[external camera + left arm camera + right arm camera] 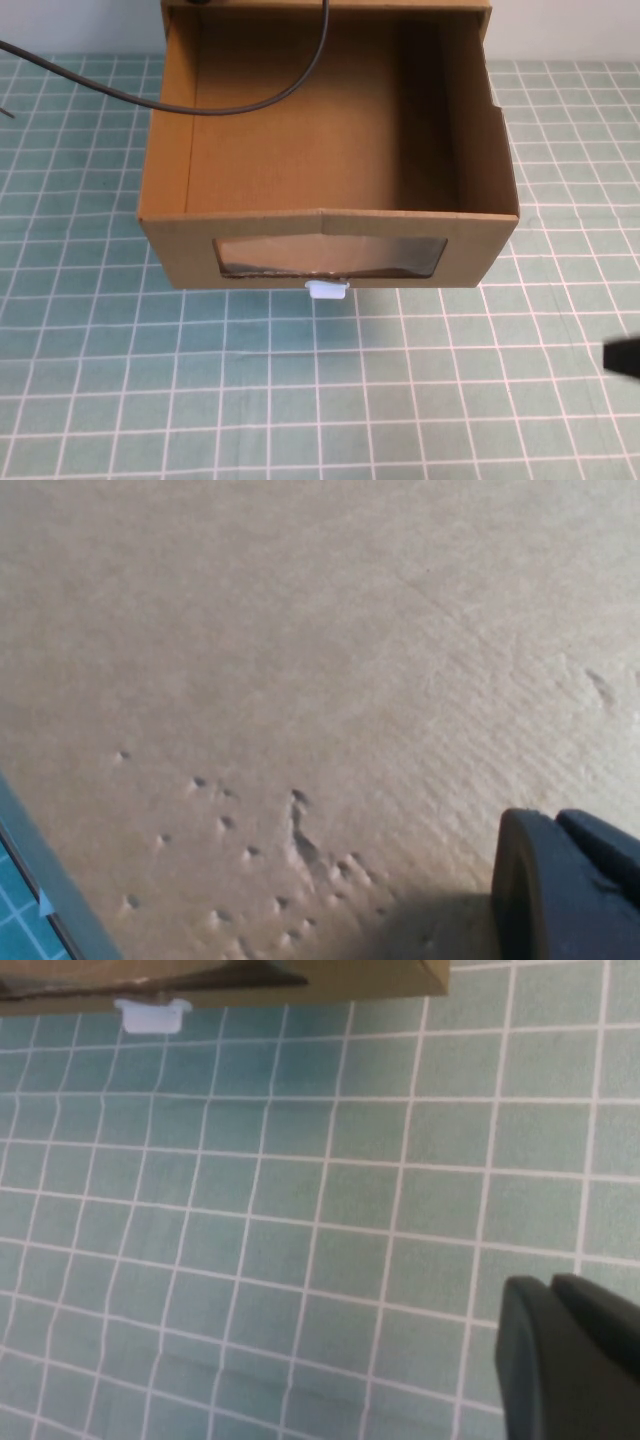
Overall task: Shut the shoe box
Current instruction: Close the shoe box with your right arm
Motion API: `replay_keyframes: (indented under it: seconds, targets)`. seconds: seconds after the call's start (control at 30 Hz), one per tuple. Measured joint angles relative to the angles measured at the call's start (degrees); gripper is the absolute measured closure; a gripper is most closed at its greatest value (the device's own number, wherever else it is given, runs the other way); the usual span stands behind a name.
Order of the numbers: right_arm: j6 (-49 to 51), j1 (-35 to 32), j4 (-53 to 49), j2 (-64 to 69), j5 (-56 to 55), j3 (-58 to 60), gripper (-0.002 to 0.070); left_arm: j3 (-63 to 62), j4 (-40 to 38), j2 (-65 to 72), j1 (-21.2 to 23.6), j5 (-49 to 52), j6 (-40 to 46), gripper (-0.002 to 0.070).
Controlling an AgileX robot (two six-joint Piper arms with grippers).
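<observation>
Box (pixel 330 160) at mat's (pixel 300 400) far edge, drawer out, tab (pixel 327 289) facing me. My left gripper (pixel 570 885) over cardboard, right gripper (pixel 570 1355) near right edge; both cropped, jaw state unclear.

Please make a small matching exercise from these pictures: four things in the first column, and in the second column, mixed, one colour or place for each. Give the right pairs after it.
Things:
1. shoe box
2. pull tab
3. cable
4. right gripper

Descriptions:
A. small and white, under the window
B. brown cardboard, drawer pulled out
C. at the right edge of the high view, over the green mat
D. dark, lying across the open drawer

Pairs: 1-B, 2-A, 3-D, 4-C

The left gripper is close against cardboard.
</observation>
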Motion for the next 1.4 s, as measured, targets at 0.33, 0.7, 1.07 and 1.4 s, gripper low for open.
replay_keyframes:
  seconds: [0.33,0.7,1.07,1.4]
  targets:
    - [4.7,19.5,-5.1,13.9,-2.7,-17.2,0.0687,-0.2,0.0,0.0,0.0,0.6,0.0,0.0680]
    - [20.2,40.5,-19.7,24.3,-22.6,-19.7,0.0687,-0.2,0.0,0.0,0.0,0.8,0.0,0.0680]
    - [20.5,40.5,-20.1,33.6,-27.5,-27.3,0.0687,-0.2,-0.3,0.0,0.0,1.1,0.0,0.0680]
    - [20.5,37.2,-20.0,39.3,-28.3,-33.9,0.0687,-0.2,-0.4,0.0,0.0,1.2,0.0,0.0680]
